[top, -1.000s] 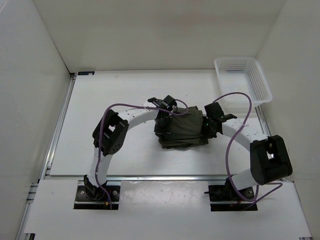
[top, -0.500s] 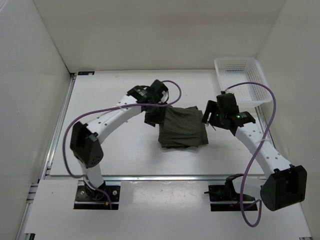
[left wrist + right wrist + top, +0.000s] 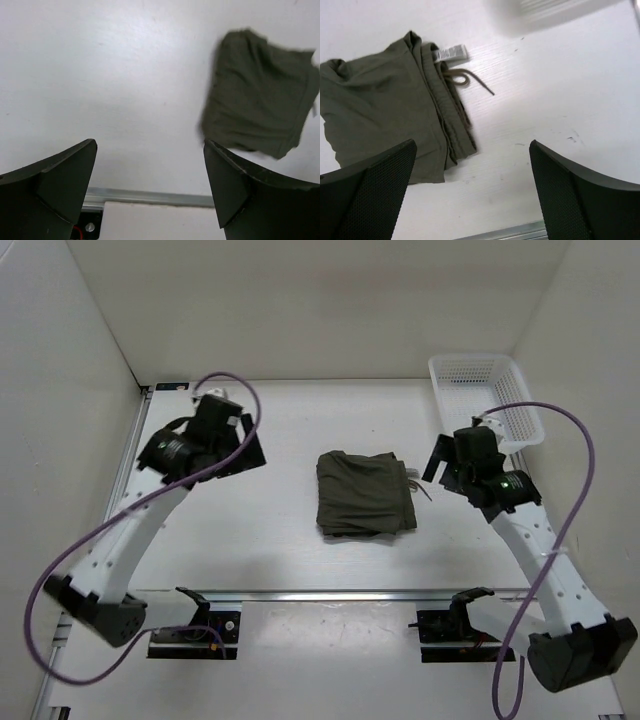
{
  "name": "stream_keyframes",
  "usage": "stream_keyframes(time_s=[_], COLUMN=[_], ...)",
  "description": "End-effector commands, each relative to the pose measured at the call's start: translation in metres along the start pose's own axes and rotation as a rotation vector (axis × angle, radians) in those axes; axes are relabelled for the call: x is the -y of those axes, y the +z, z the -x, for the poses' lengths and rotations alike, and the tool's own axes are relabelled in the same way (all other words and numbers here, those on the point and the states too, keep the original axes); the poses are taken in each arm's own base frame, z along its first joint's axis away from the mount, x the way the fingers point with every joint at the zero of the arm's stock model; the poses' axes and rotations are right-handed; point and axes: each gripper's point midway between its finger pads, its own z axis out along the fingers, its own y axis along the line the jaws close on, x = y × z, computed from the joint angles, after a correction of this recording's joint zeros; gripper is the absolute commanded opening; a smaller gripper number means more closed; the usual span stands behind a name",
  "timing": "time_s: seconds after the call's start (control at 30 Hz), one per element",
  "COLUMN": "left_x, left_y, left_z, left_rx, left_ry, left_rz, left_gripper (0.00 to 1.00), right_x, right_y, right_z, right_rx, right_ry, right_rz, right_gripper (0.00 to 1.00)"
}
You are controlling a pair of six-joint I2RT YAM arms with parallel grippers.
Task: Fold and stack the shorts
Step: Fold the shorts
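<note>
Olive-green shorts [image 3: 365, 493] lie folded square at mid-desk [image 3: 250, 540], drawstring [image 3: 465, 80] trailing toward my right arm; my left fingers [image 3: 65, 180] and right fingers [image 3: 375, 185] hang wide open, empty, well clear, so the fold lies undisturbed

shorts [image 3: 365, 493]: matt olive cloth, soft, creased | surface [image 3: 270, 530]: white, smooth, matt, faintly scuffed | basket [image 3: 470, 359]: white plastic lattice | rail [image 3: 330, 593]: bare metal, dull sheen | right gripper [image 3: 472, 145]: black, matt, finely dotted inner faces
</note>
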Motion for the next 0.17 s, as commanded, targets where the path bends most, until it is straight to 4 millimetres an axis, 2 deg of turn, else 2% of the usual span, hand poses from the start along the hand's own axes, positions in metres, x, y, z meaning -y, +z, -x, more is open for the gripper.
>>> stream_keyframes(time_s=[0.0,0.03,0.1,0.13], left_x=[-0.035,-0.036,-0.042,-0.046], left_y=[-0.033,-0.036,-0.044,-0.042], left_z=[0.023,0.024,0.024,0.023], left_rx=[0.179,0.193,0.217,0.213], left_ry=[-0.161,-0.178,-0.206,-0.21], left_rz=[0.05,0.038,0.03,0.043], left_gripper=[1.0,1.0,1.0,1.0], right_x=[0.023,0.026,0.033,0.034], right_y=[-0.025,-0.027,-0.031,-0.033], right_z=[0.019,0.018,0.012,0.01], right_rx=[0.089,0.09,0.093,0.098], right_ry=[0.006,0.004,0.004,0.015], right_rz=[-0.081,-0.091,-0.102,-0.099], right_gripper=[0.98,0.9,0.9,0.9])
